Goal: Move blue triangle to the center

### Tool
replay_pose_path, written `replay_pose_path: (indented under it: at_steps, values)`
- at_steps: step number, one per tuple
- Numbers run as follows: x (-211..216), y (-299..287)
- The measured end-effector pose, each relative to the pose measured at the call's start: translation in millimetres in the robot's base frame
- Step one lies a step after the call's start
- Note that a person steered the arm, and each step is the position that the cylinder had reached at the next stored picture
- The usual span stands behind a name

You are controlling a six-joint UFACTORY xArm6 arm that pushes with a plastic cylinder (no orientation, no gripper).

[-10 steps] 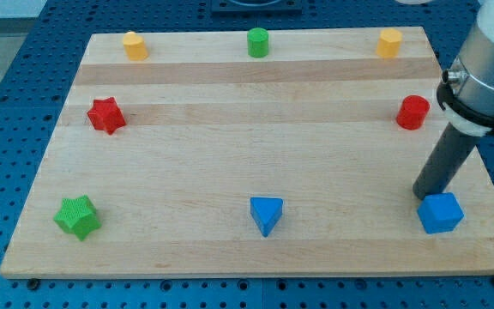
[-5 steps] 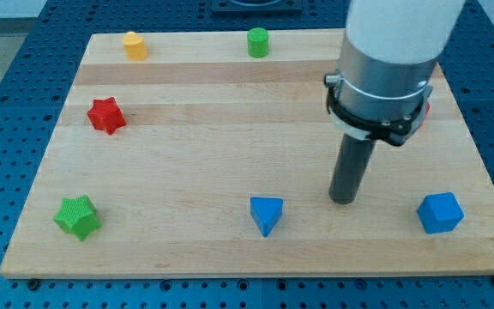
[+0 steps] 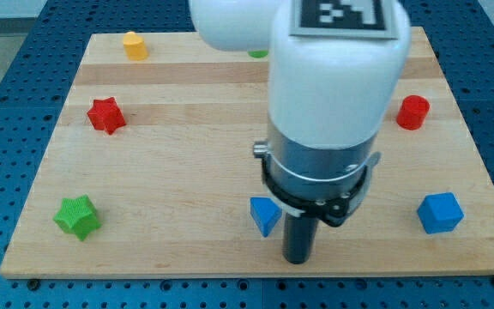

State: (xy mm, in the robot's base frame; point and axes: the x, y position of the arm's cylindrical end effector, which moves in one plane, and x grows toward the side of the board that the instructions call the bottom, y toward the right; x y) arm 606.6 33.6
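The blue triangle (image 3: 264,215) lies near the bottom edge of the wooden board (image 3: 178,163), around mid-width; the arm's collar covers its right part. My tip (image 3: 298,258) rests on the board just to the triangle's lower right, close beside it; whether it touches is unclear.
A green star (image 3: 77,215) sits at bottom left, a red star (image 3: 105,115) at left, a yellow cylinder (image 3: 133,45) at top left. A red cylinder (image 3: 413,112) is at right, a blue cube (image 3: 440,212) at bottom right. A green block (image 3: 256,53) peeks out behind the arm at top.
My tip has swept from beside the blue cube at the right, leftward and downward, to just lower right of the blue triangle. No block has moved.
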Motion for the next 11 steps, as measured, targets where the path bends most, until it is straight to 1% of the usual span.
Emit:
replay_pose_path:
  at_steps: [1, 2, 5, 7, 9, 10, 11]
  values:
    - [-3.2, -3.2]
    - [-16.3, -6.1]
    - [-59.3, -52.8]
    - [-90.6, -93.6]
    - [-133.8, -92.3]
    - [-149.0, -74.1]
    - [-151.6, -50.2]
